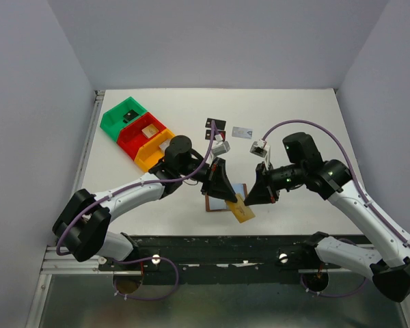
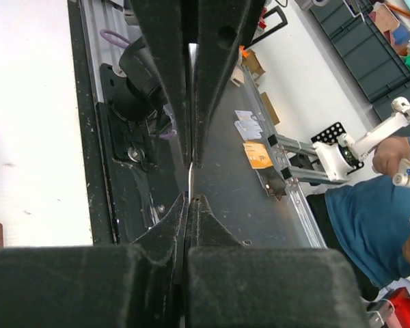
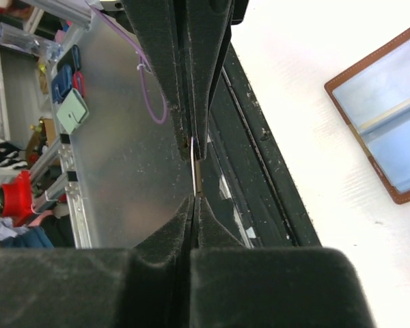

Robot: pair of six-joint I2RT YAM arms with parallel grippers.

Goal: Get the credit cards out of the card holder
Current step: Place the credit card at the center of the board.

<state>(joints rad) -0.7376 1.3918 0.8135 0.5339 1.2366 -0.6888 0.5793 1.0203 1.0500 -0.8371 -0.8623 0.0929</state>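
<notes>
Now your left gripper [image 2: 191,179] and right gripper [image 3: 195,179] are both clamped on the tan card [image 1: 243,209] just beside the open wallet [image 3: 383,130] — so pulling against each other could bend or drop it.

Card holder [image 3: 388,115] at table [image 1: 301,116] front; bins [image 1: 138,133] back-left.

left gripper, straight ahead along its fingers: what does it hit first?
The tan-gold card, seemingly pinched at the shut tips of the left gripper. Just past it sits the right gripper; depth unclear from above.
</notes>
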